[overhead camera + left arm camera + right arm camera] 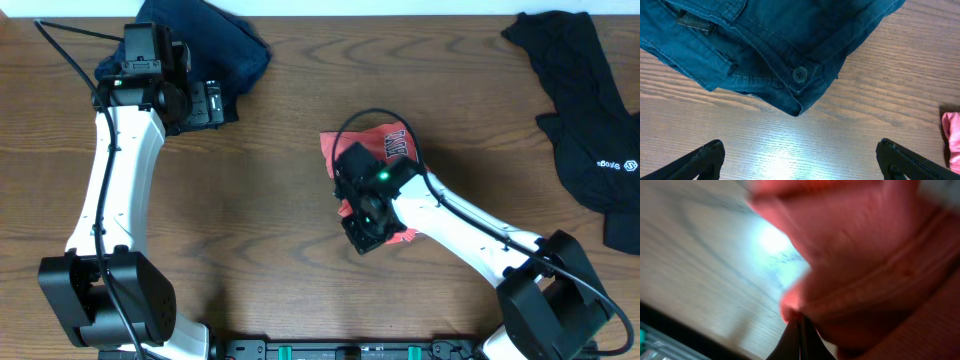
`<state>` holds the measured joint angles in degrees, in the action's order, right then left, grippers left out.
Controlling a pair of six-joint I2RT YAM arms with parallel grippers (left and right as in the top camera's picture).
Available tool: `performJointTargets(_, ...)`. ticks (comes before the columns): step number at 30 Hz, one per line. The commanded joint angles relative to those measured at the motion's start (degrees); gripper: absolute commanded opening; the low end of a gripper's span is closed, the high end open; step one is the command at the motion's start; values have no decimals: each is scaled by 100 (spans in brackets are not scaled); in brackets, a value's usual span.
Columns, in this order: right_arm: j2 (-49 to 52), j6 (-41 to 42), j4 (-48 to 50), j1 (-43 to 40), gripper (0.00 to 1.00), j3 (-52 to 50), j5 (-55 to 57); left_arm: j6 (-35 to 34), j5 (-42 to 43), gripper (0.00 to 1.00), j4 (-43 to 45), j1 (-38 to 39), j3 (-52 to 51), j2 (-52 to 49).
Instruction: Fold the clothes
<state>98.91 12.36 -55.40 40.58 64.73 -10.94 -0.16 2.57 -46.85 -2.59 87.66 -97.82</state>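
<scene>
The clothes, a coral-red T-shirt with white-and-navy lettering, lie bunched at the table's middle, mostly hidden under my right arm. My right gripper is over the shirt's near edge. In the blurred right wrist view the right gripper is shut, with a fold of the coral fabric pinched at its tips and raised off the wood. My left gripper stands wide open at the back left, with only bare table between its fingers. A sliver of the T-shirt shows at the left wrist view's right edge.
A dark navy denim garment lies at the back left, just beyond the left gripper; its button and waistband show in the upper part of the left wrist view. A black shirt with a small white logo lies at the back right.
</scene>
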Motion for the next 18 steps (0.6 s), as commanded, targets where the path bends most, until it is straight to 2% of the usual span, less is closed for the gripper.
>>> performJointTargets(1,-74,192,118,-7,1,-109,107,13,-68,98,-4,-24,-15,-22)
performJointTargets(5,-122,-92,262,-9,1,221,-175,13,-63,98,-44,-24,-15,-22)
performJointTargets(9,-315,-339,-66,-13,1,1196,-339,13,-2,98,-162,-24,-15,-22)
performJointTargets(14,-789,-385,-610,-393,1,2540,400,13,105,98,-417,-24,-15,-22)
performJointTargets(16,-949,-337,-732,-721,12,2920,704,13,225,98,-496,-24,-17,-22)
performJointTargets(18,-1084,-317,-697,-1121,31,3121,955,15,743,98,-540,-22,-17,-24)
